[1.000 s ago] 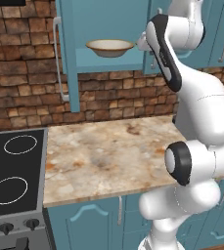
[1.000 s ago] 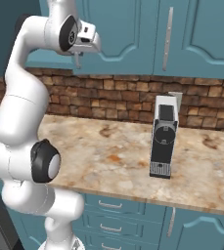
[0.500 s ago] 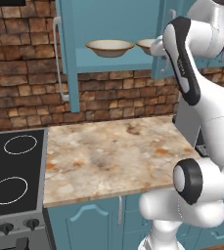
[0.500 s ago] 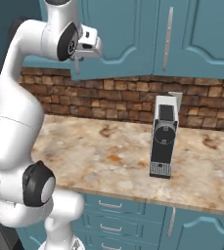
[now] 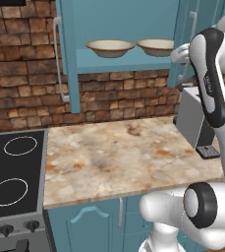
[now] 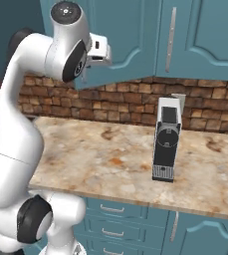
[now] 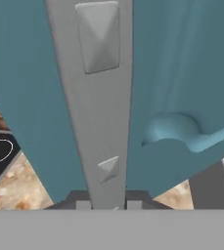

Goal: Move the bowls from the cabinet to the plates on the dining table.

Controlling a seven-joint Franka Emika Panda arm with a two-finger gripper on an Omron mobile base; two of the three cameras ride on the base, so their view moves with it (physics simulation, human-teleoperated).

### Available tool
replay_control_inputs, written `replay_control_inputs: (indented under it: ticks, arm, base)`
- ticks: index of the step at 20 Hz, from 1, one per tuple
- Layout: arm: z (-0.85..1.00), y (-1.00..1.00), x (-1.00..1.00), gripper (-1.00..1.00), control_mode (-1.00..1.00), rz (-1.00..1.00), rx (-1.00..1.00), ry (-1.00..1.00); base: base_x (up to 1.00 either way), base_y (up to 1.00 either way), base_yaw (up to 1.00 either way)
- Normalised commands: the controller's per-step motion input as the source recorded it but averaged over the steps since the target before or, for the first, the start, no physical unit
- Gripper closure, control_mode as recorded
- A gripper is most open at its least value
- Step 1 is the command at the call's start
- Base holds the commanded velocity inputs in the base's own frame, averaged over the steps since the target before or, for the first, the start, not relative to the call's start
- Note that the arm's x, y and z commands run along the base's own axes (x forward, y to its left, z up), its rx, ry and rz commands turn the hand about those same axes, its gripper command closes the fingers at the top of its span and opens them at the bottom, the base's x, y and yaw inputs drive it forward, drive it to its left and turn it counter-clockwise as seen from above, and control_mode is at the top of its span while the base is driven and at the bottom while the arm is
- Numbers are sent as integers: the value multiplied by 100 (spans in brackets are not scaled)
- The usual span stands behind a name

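The cabinet (image 5: 119, 29) stands open, its door (image 7: 182, 97) swung out edge-on toward the arm, the long handle (image 7: 101, 107) running upright. On its shelf two bowls (image 5: 110, 47) (image 5: 155, 47) sit upright side by side. The gripper (image 7: 107, 204) is clamped narrow around the handle. Below, a coffee machine (image 6: 166, 139) stands on the counter (image 5: 124, 157) beside the cooktop (image 5: 11, 182).

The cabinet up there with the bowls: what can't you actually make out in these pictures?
- Right bowl: left base view, its far side is hidden by the cabinet door.
- Cabinet top: cut off by the left base view's upper edge.
- End effector: hand view, fingertips barely rise above the bottom, shut on the door handle.
- Coffee machine: partly behind the arm.
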Motion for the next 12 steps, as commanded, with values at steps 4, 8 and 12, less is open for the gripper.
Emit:
replay_control_inputs:
  ticks: [4, 8, 12]
  arm:
    - [0, -39, -44, 100, -100, 5, 0, -4]
    - [0, -53, -33, 100, -100, 0, 0, 0]
    - [0, -47, -34, 100, -100, 0, 0, 0]
  base:
    - [0, 0, 0]
    - [0, 0, 0]
    - [0, 0, 0]
